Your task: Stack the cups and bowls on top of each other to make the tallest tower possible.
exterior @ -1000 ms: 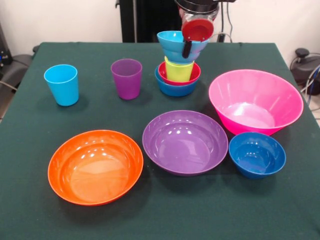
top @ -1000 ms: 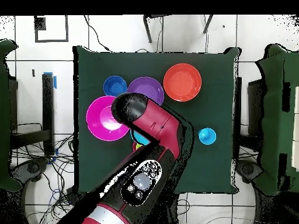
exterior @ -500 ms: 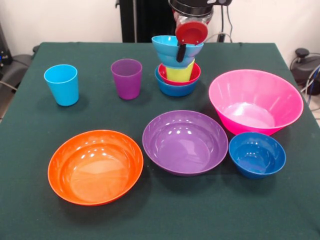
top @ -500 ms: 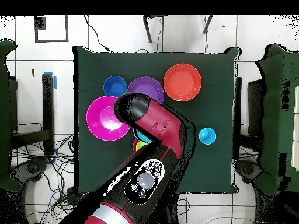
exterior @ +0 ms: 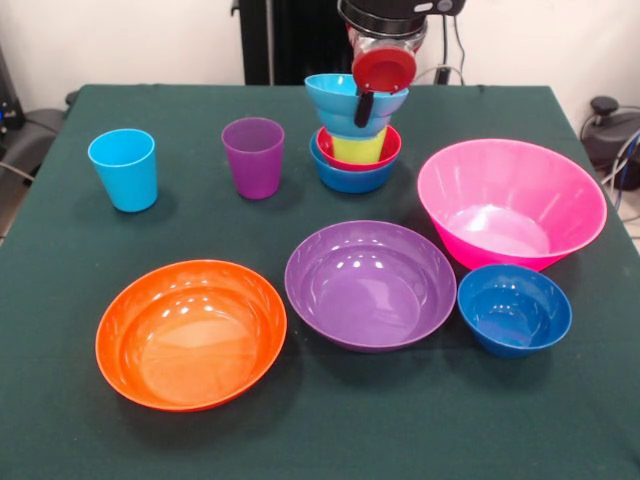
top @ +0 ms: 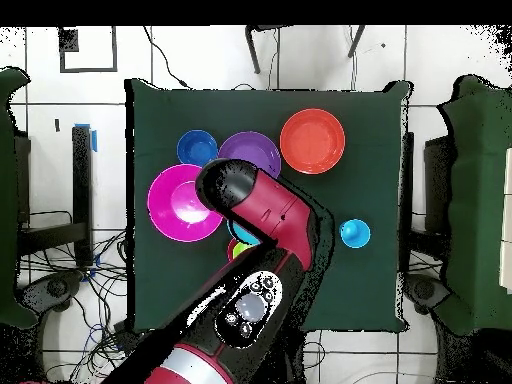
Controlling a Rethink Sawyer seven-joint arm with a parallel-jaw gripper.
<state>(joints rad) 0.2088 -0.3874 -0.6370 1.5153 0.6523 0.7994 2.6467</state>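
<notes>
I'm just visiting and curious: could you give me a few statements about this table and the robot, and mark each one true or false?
1. The cyan bowl is uppermost on the tower. True.
2. The purple cup stands inside the orange bowl. False: it stands alone on the table, beside the light blue cup.
3. The gripper is at the cyan bowl's rim. True.
4. The pink bowl holds the dark blue bowl. False: the dark blue bowl sits on the table in front of it.
</notes>
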